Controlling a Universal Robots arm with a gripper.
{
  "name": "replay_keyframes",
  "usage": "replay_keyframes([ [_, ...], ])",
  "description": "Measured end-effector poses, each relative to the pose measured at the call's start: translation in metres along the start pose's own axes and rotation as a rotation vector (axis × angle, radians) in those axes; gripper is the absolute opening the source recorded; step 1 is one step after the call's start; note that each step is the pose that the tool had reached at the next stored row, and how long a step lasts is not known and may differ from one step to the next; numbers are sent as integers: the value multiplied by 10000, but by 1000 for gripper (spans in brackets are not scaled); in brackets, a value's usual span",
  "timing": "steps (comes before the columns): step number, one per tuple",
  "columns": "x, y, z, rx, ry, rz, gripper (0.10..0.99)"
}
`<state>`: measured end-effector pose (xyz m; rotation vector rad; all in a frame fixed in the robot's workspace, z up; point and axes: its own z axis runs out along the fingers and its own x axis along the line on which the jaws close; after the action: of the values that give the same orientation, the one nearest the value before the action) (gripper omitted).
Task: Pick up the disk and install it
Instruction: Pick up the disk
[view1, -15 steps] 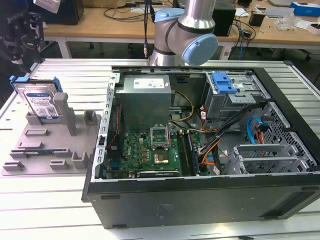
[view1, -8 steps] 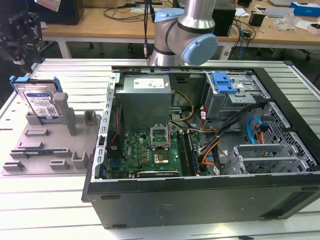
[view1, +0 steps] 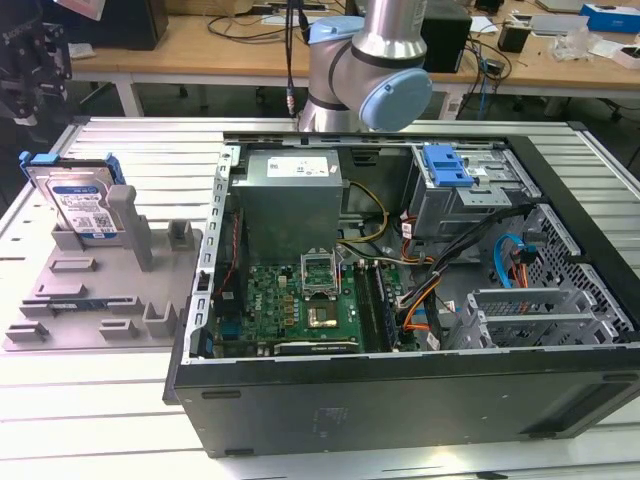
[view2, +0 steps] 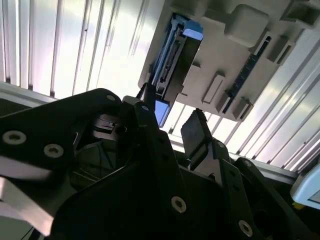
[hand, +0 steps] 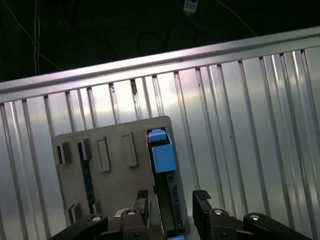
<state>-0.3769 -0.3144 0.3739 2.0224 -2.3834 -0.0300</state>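
- The pincer (view1: 28, 62) hangs above the far end of the grey fixture (view1: 100, 290). It is dark and cut off by the exterior view's left edge, so its shape is hard to make out there.
- One disk (view1: 72, 195) stands on edge in a slot at that far end of the fixture, with a blue bracket around it. Its bottom edge is sunk in the slot, and a grey post of the fixture covers part of its label.
- In the first wrist view, two fingers (hand: 141, 201) are spread wide, one to each side of the disk's line, with a gap on both sides. The pincer is released, holding nothing and apart from the disk.
- The disk's near end shows between the fingers in that view.
- One fixture lies flat on the slatted table (view1: 120, 400).
- One open computer case (view1: 400, 400) sits just beside the fixture, on the exterior view's right.
- One arm (view1: 375, 60) rises behind the case, farther from the fixture, its upper part cut off.
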Motion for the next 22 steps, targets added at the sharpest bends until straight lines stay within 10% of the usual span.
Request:
replay_keyframes([
  [11, 28, 211, 74, 1, 18, -765, 482],
  [22, 29, 214, 177, 1, 39, -1315, 482],
])
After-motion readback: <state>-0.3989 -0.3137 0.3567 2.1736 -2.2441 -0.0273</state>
